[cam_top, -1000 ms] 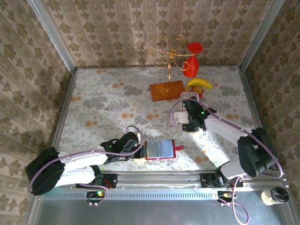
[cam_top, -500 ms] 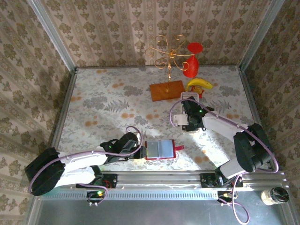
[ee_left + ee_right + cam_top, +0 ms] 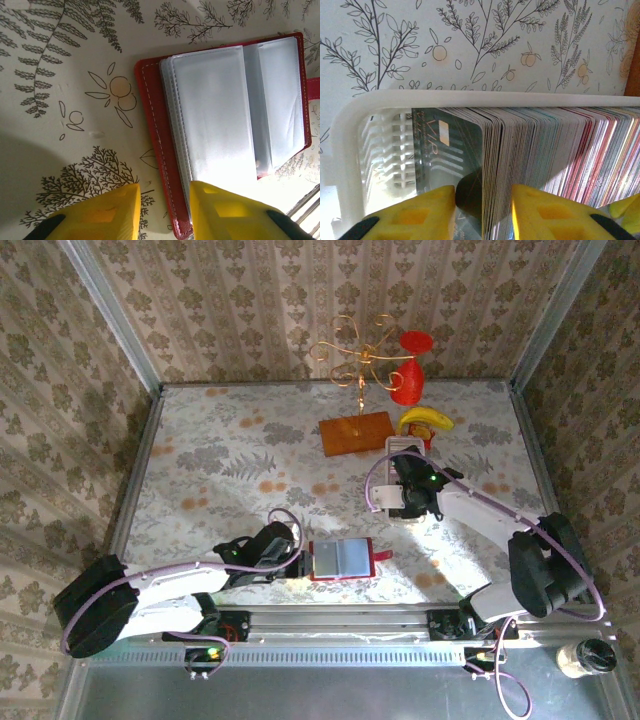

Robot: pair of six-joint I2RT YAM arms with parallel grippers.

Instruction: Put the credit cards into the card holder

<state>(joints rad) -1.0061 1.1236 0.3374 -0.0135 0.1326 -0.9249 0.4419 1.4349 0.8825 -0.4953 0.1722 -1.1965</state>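
Observation:
The card holder (image 3: 343, 558) lies open near the front edge, red cover with pale pockets (image 3: 220, 125). My left gripper (image 3: 300, 562) stands over its left edge. In the left wrist view the left gripper (image 3: 165, 192) has its jaws apart, one fingertip (image 3: 110, 210) on the cloth, the other on the pockets. The credit cards (image 3: 545, 150) stand in a row in a long white tray (image 3: 470, 97). My right gripper (image 3: 483, 192) straddles the front few, beside a grey card (image 3: 440, 145), with a bright gap left of the pack. From above, the right gripper (image 3: 407, 495) is over the tray (image 3: 403, 447).
An orange-brown stand base (image 3: 356, 433) with a gold wire stand (image 3: 355, 360) sits just behind the tray. A red vase (image 3: 412, 375) and a banana (image 3: 425, 419) are at the back right. The metal rail (image 3: 340, 618) runs along the front edge.
The right jaws have drawn in from wide open around the front of the card row. The left arm and the card holder have not moved.

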